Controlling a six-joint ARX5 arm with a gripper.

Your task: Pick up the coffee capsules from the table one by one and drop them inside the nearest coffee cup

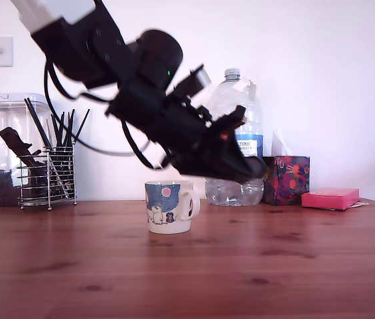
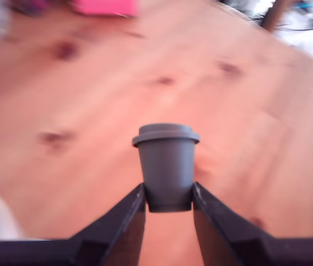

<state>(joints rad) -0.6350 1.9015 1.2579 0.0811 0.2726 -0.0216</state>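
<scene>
I have the gripper [image 2: 167, 208] pinching a capsule [image 2: 166, 166] by its narrow closed end, one finger pressed on each side; flanged rim points away from the wrist. Capsule looks dull blue-grey in the blurred wrist view; can't say which of the two it is. Exterior view: arm slants down from upper left, gripper [image 1: 250, 169] up in the air, right of and above the cup [image 1: 168, 207], not over its mouth. Capsule itself visible there as a dark shape at the gripper's tip. No second capsule seen on the table [image 1: 240, 266] in either view.

Risks, my judgement:
- Grip is only on the tapered base. Smooth sloped wall w/ narrow contact: pod could squirt out or tilt if I swing fast.
- Gripper sits off to the right of the cup. Letting go here puts the pod on the wood; it would likely roll.
- Cup mouth is small vs. the bulky arm; coming in low could clip the rim or handle and shove the cup.
- Wrist view is blurred, so alignment off it is unreliable atm.

Materials/shapes: capsule is a small tapered pod, matte, rigid-looking, flat lip. Cup is glossy white ceramic w/ blue print, pink dot, handle to the exterior view's right. Table is reddish-brown wood, visible grain, dark knots. Fingers [image 2: 117, 227] are black, wedge-shaped, hard-looking.
</scene>
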